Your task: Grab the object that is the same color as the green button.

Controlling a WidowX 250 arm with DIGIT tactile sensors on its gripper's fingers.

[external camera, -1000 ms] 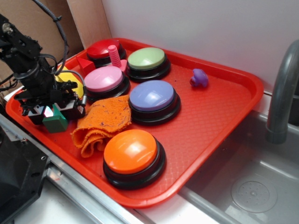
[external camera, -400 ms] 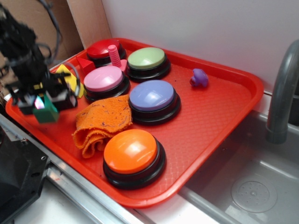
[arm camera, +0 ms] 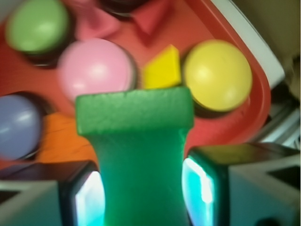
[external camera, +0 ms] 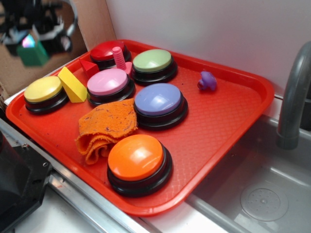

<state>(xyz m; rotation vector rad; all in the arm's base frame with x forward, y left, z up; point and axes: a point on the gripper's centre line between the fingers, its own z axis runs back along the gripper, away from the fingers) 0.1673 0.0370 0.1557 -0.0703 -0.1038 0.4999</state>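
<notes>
The dark-green stepped block [external camera: 32, 53] hangs in the air above the tray's far left corner, held by my gripper [external camera: 34, 41], which is blurred at the top left. In the wrist view the green block [arm camera: 136, 141] fills the middle, pinched between my two lit fingers [arm camera: 87, 200], with the gripper [arm camera: 141, 197] shut on it. The pale-green button [external camera: 152, 61] sits on its black base at the back of the red tray [external camera: 228, 116]; the green button [arm camera: 37, 26] also shows at the wrist view's top left.
On the tray stand a yellow button [external camera: 43, 91], yellow wedge [external camera: 72, 85], pink button [external camera: 108, 82], red button [external camera: 107, 50], red triangle block [external camera: 89, 67], pink screw [external camera: 118, 57], lilac button [external camera: 158, 100], orange button [external camera: 136, 158], orange cloth [external camera: 104, 127] and purple toy [external camera: 207, 81]. A sink [external camera: 262, 194] lies right.
My gripper has risen from the tray's left edge up and back with the green block in it, uncovering the yellow button and wedge.
</notes>
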